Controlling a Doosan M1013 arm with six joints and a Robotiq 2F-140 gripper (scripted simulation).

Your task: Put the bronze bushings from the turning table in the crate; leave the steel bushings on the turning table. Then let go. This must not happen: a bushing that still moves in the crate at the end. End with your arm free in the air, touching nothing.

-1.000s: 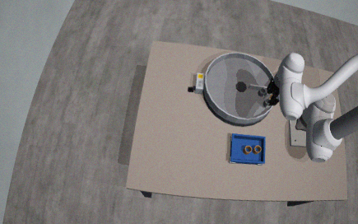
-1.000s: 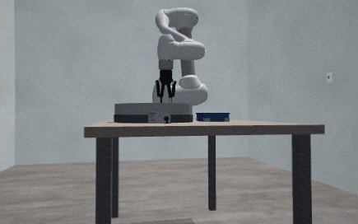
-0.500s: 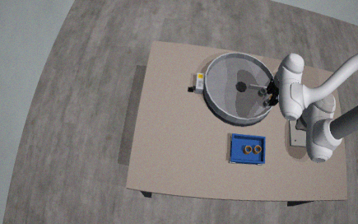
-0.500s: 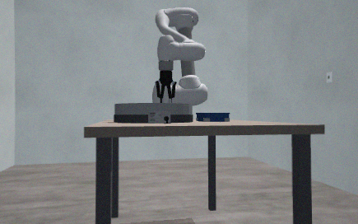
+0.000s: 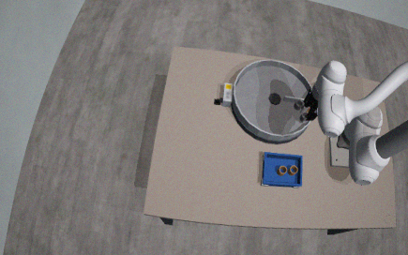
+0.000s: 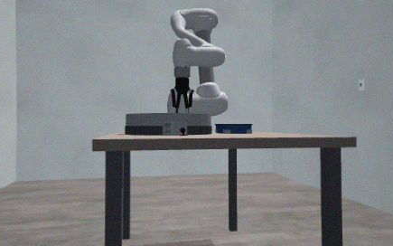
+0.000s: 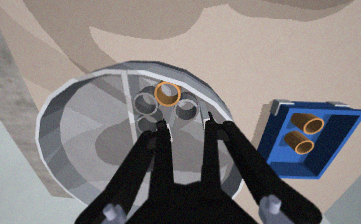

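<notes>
The round grey turning table (image 5: 272, 100) holds one bronze bushing (image 7: 167, 93) standing upright among three steel bushings (image 7: 145, 102) (image 7: 186, 109) (image 7: 148, 123) near its right rim. My gripper (image 7: 187, 109) hangs above this cluster, a little short of the bronze bushing. Its fingers are partly apart with nothing between them. In the overhead view the gripper (image 5: 308, 107) is over the table's right edge. In the side view the gripper (image 6: 182, 108) is just above the rim. The blue crate (image 5: 282, 170) holds two bronze bushings (image 7: 306, 122) (image 7: 299, 143) standing upright.
A small white box with a yellow label (image 5: 227, 93) sits against the turning table's left rim. The arm's base plate (image 5: 339, 152) is to the right of the crate. The crate (image 6: 233, 128) stands to the right of the turning table (image 6: 168, 123) on the wooden table.
</notes>
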